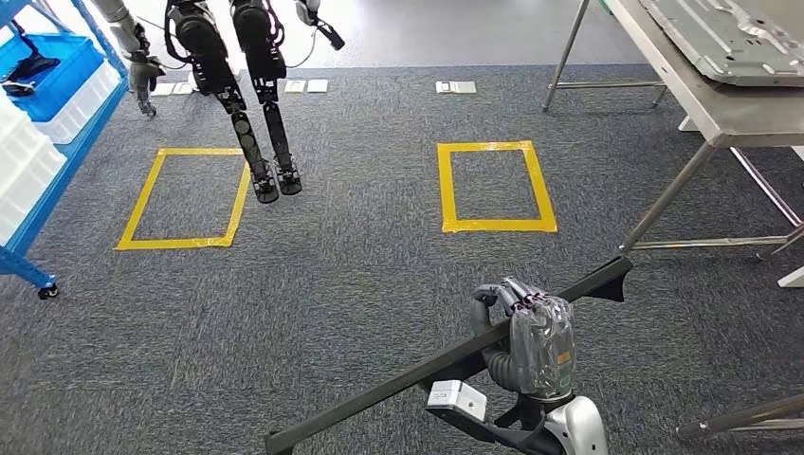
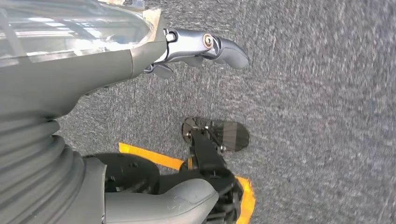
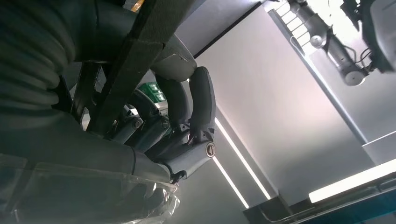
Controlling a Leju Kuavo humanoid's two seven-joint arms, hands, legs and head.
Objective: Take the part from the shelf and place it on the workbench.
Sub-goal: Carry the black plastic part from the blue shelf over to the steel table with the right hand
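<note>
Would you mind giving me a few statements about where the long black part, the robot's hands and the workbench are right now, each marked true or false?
1. The right hand grips the long black part. True.
2. The part already lies on the workbench. False: it is held above the grey carpet, apart from the bench.
3. A large grey metal panel lies on the workbench. True.
4. The left hand holds one end of the part. False: it holds nothing and hangs over the carpet.
5. Two yellow tape rectangles mark the carpet. True.
6. The blue shelf stands right beside the workbench. False: it is at the opposite side of the head view.
</note>
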